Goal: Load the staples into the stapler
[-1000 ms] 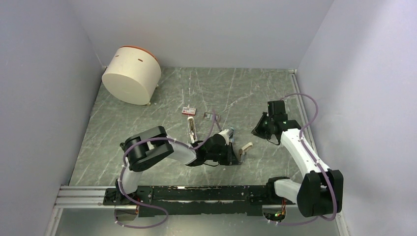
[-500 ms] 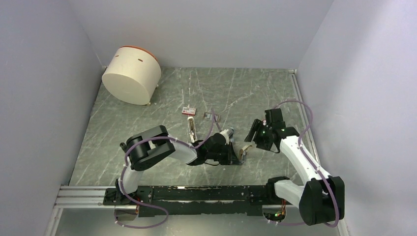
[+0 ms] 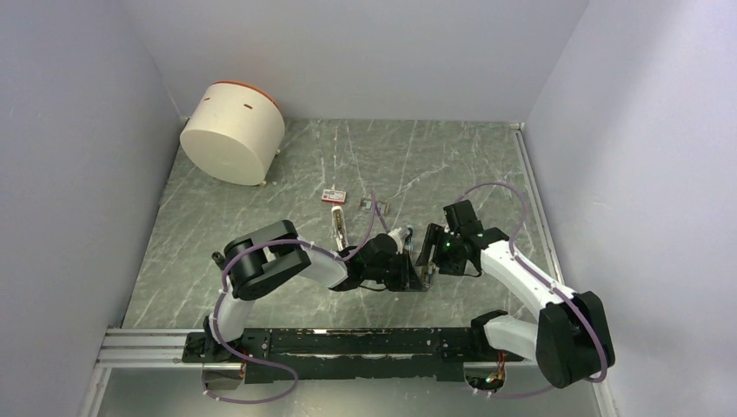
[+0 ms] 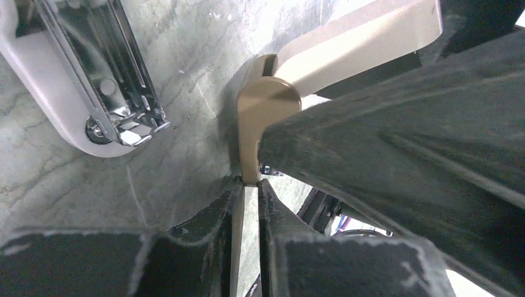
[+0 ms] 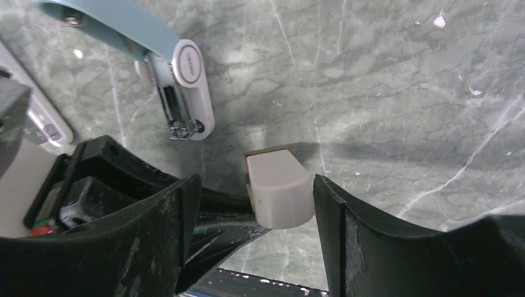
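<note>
The stapler [image 5: 278, 185] is a cream-white bar with rounded ends, lifted just off the marble table [image 3: 261, 200]. My left gripper [image 4: 249, 182] is shut on its thin lower edge, and its upper arm [image 4: 347, 49] slants up and away. My right gripper [image 5: 257, 182] is open and straddles the stapler's rounded end, with a gap showing on one side only. In the top view both grippers meet at the table's middle, the left gripper [image 3: 420, 274] just under the right gripper [image 3: 429, 257]. The staples [image 3: 333, 196], a small red box with a white label, lie further back to the left.
A small white stapler with a blue handle [image 5: 182, 80] lies open beside the grippers, its chrome magazine [image 4: 117, 74] showing. Another white bar [image 3: 337, 224] lies left of it, with a small metal piece [image 3: 374, 206] behind. A white drum with an orange rim [image 3: 232, 132] stands at the back left.
My right arm has swung left from the table's right side to the stapler, and its gripper has opened around the rounded end. The left arm has stayed put, still holding the stapler.
</note>
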